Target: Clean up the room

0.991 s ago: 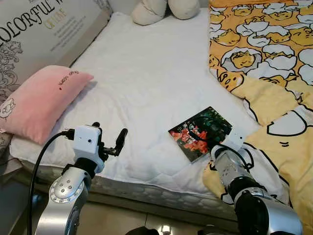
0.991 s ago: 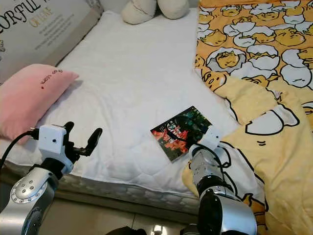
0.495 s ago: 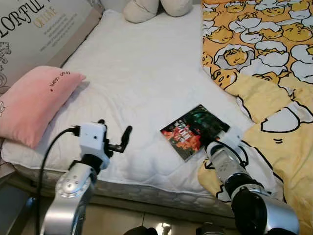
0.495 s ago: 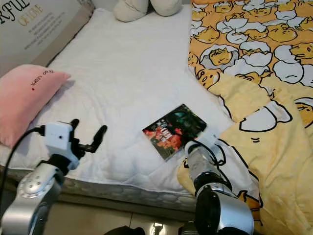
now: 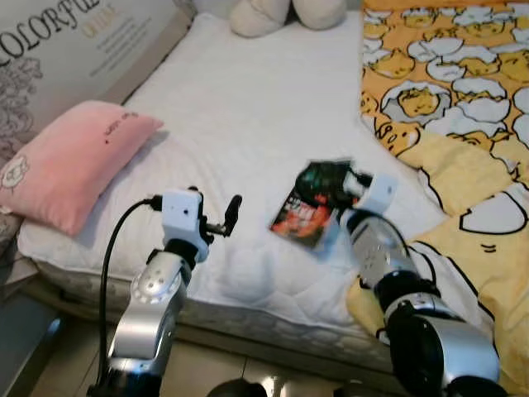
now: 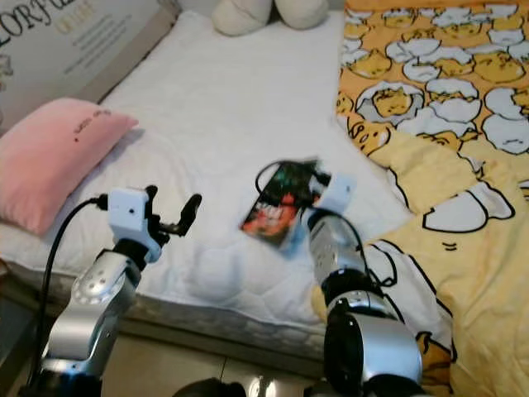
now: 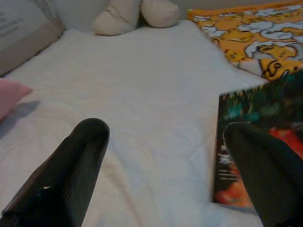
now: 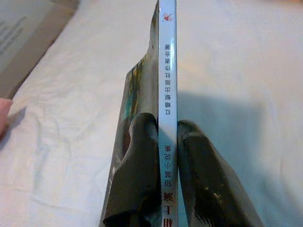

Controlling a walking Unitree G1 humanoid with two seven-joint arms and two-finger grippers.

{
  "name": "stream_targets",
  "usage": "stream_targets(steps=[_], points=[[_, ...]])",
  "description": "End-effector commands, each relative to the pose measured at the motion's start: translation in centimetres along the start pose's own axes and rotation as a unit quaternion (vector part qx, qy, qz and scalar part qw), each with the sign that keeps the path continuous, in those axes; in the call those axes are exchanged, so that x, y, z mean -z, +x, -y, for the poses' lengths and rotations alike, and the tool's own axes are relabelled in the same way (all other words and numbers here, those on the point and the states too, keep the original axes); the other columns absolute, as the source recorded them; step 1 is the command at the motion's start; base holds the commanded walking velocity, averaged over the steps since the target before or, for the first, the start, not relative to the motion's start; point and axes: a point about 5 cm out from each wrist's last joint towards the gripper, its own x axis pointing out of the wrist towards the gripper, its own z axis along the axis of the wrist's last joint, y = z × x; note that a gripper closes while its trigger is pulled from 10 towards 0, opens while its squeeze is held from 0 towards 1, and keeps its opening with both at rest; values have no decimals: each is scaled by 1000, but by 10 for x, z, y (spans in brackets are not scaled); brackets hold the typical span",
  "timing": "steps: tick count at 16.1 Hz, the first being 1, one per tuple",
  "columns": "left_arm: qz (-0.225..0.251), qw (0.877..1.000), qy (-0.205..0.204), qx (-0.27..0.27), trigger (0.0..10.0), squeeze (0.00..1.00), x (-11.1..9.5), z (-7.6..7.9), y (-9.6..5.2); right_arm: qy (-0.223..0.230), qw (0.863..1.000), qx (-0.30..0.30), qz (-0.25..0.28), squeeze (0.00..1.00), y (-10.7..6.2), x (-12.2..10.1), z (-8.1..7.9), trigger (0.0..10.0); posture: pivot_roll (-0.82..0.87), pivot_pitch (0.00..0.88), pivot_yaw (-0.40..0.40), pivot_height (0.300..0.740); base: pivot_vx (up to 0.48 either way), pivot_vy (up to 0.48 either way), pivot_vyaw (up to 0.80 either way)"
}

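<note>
Book [image 5: 314,203] is showing motion-blurred in both eye views; cover print unreadable. Its far edge is running past the frame in the left wrist view. Right tool [image 8: 166,137] fingers are flanking the lower spine characters. Plush toy [image 5: 285,12] is being cropped by the top edge.

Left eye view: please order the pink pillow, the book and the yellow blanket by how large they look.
1. Yellow blanket, largest, though cut off by the frame.
2. Pink pillow.
3. Book, smallest, held in the right gripper.
</note>
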Motion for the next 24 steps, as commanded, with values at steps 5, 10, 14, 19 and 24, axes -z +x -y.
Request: stream_targets(steps=[5,10,14,19,24], points=[[-7,997,-26,-69,10000,0,7,-23,12,-210,967,-3,143,0,-15,-48,5,0,-129,0,111,740,0,0,0],[-7,997,-46,-61,10000,0,18,-32,2,-271,946,43,174,0,-41,-37,19,0,-128,0,76,740,0,0,151],[-10,999,-36,-38,10000,0,23,-27,6,-281,946,51,150,0,-48,-16,22,0,-159,0,116,740,0,0,688],[-20,999,-44,-15,10000,0,34,-18,4,-290,945,68,136,0,-59,-8,30,0,-192,0,142,740,0,0,621],[-5,999,-24,23,10000,0,25,-11,12,-287,947,73,125,0,-54,-6,29,10000,-192,0,142,740,0,480,214]])
